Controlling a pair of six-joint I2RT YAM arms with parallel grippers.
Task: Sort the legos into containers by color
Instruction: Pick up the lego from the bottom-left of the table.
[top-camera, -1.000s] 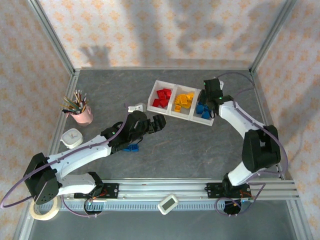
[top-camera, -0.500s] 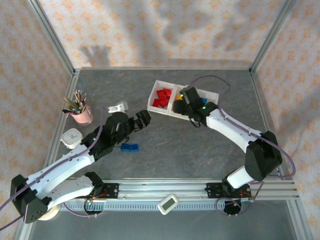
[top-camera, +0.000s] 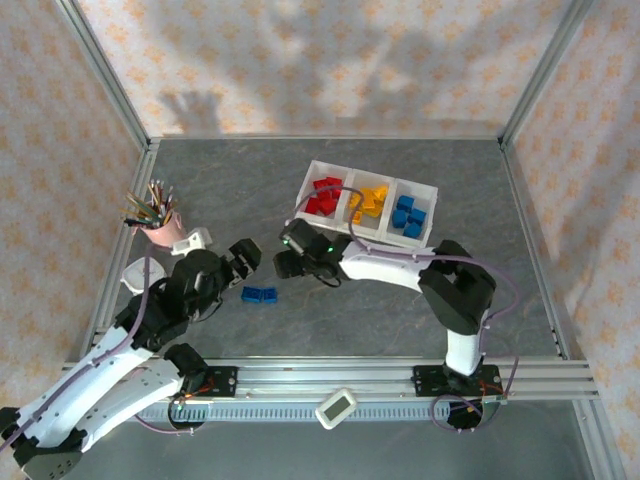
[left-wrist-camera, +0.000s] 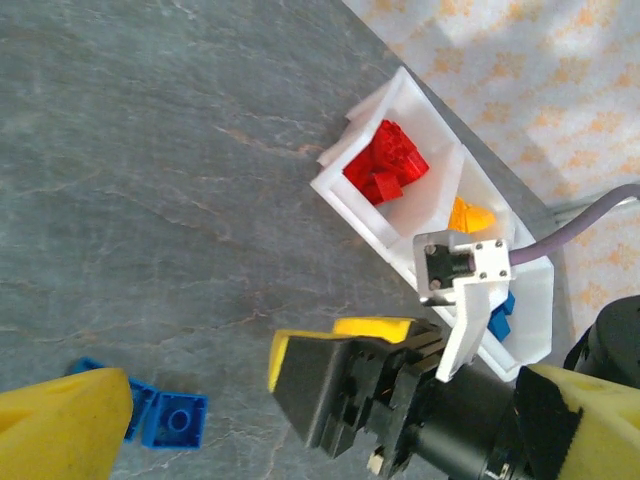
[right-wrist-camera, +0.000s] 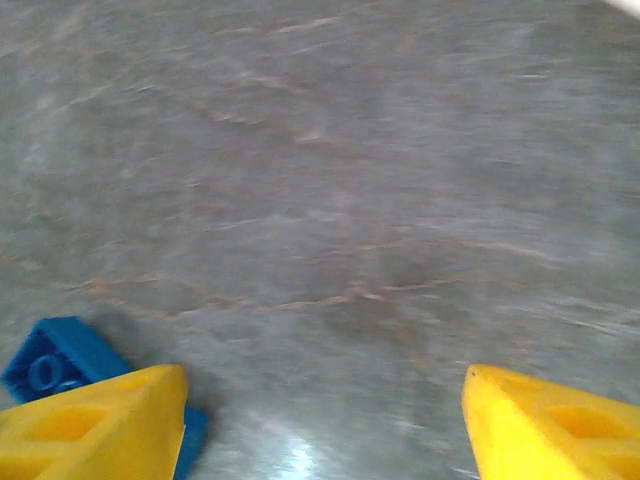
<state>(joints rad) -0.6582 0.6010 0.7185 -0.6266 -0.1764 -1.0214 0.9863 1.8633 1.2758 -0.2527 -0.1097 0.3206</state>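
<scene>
Swung right gripper (top-camera: 287, 264) off the tray (top-camera: 370, 173) and down beside the 2 blue legos (top-camera: 260, 295) on the table (top-camera: 360, 322), with jaws spread wider and empty. Pulled left gripper (top-camera: 243, 258) back, fully released, holding nothing. Probably set up to collect those last loose bricks

Pink pencil cup (top-camera: 163, 235) on grey table (top-camera: 400, 300)
</scene>
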